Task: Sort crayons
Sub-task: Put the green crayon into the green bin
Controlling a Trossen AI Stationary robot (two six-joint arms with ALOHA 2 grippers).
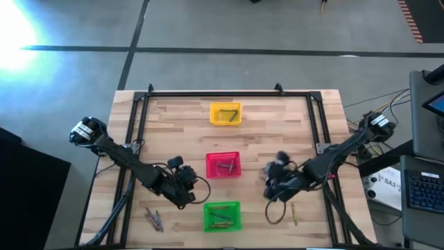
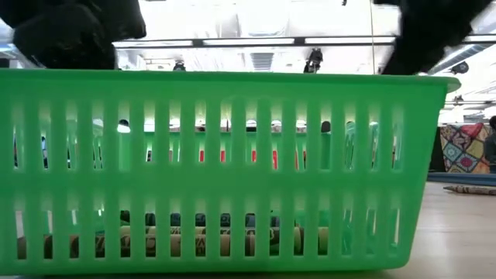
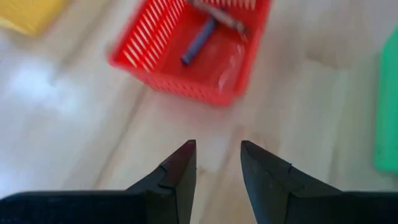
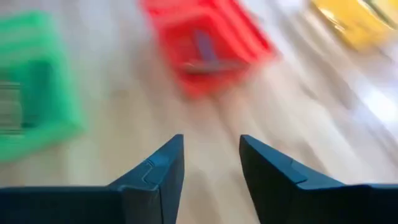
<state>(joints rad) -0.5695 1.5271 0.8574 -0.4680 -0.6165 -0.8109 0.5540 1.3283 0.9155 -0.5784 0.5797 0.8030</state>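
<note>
Currently: left hand [image 1: 186, 186] lower-left of centre, fingers spread, empty; right hand [image 1: 272, 182] lower-right, spread, empty; bare surface [image 1: 173, 132] between them and the red basket [image 1: 223, 165].

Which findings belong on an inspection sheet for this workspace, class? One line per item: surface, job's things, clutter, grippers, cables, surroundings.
Surface: wooden table, black frame.
Job's things: crayons in the yellow basket, red basket and green basket; loose crayons front left, one loose crayon front right.
Clutter: nothing seen.
Grippers: left gripper and right gripper empty, jaws open, flanking the red basket.
Cables: loop under the right arm.
Surroundings: grey floor, equipment at right.
</note>
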